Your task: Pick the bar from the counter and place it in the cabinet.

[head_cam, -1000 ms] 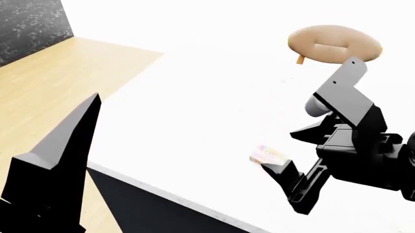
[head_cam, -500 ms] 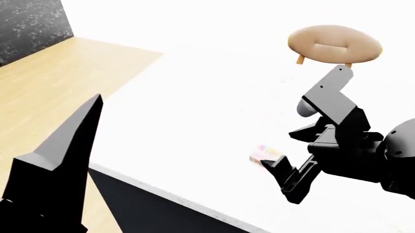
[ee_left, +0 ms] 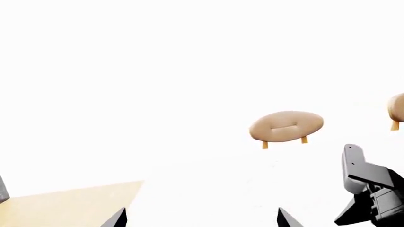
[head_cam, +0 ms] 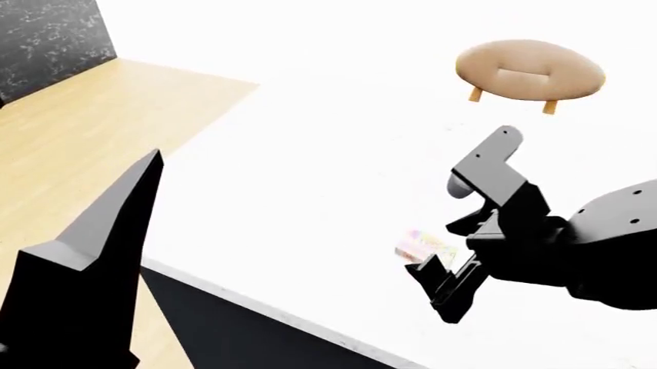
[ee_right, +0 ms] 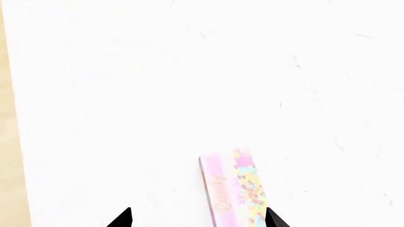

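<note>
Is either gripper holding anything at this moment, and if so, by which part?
Nothing is held. The right gripper is open, its fingertips apart either side of the bar, which lies flat on the counter. The left gripper is open and empty.

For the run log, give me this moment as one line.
phase: approach | right gripper: open, above bar | bar: flat on counter, not gripped | left gripper: open, idle | cabinet: not in view

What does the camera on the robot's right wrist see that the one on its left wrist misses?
Only the right wrist view shows the bar, lying flat on the counter between the open right gripper fingertips. Only the left wrist view shows the tan round stool and the right arm. Both show the white counter and a strip of wooden floor.
</note>
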You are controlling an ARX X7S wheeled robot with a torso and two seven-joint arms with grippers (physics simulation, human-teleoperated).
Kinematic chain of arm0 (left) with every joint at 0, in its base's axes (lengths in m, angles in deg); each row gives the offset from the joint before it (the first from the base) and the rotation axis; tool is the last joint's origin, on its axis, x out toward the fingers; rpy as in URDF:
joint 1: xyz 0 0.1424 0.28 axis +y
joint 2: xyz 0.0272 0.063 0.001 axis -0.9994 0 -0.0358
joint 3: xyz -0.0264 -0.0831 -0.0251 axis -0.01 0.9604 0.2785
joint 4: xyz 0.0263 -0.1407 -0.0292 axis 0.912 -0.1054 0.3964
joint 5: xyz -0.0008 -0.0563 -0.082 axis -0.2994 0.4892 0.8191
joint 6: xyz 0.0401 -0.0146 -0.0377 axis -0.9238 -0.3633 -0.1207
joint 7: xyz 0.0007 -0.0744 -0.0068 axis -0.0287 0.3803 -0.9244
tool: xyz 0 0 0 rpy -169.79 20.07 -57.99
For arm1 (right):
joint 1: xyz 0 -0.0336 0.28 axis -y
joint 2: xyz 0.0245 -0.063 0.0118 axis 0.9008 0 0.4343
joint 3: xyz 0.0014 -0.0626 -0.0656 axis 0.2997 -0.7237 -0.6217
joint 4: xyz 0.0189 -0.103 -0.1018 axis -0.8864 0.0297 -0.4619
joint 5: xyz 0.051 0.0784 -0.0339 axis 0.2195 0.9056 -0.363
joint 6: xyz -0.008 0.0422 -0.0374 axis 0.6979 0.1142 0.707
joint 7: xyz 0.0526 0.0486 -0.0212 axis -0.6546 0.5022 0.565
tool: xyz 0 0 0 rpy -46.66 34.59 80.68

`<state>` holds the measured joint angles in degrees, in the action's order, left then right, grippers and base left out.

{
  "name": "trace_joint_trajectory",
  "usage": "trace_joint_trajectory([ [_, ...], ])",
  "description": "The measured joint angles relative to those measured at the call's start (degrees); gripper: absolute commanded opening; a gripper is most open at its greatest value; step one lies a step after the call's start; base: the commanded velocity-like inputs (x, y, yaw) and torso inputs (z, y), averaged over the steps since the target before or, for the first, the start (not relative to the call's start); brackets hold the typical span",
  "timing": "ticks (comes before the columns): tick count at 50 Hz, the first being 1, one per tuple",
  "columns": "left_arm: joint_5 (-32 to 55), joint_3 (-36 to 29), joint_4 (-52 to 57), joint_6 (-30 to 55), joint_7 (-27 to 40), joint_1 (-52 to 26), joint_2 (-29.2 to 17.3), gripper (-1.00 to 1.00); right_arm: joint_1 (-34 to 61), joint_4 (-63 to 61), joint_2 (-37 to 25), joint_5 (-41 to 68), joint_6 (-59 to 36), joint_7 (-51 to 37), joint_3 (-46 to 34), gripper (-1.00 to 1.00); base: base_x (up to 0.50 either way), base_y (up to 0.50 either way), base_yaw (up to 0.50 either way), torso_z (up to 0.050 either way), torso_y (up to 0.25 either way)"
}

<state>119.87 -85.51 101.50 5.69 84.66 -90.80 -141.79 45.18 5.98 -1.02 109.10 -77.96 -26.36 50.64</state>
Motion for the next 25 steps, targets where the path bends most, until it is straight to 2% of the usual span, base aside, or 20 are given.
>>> trace_joint_trajectory([
  [25,-0.50,1.44,0.36,-0.25,-0.98,2.03,-0.85,1.00,0.42,2.40,1.43,-7.73,3.09,4.78,-4.97,1.00,0.00,0.00,0.00,0.000,0.000],
])
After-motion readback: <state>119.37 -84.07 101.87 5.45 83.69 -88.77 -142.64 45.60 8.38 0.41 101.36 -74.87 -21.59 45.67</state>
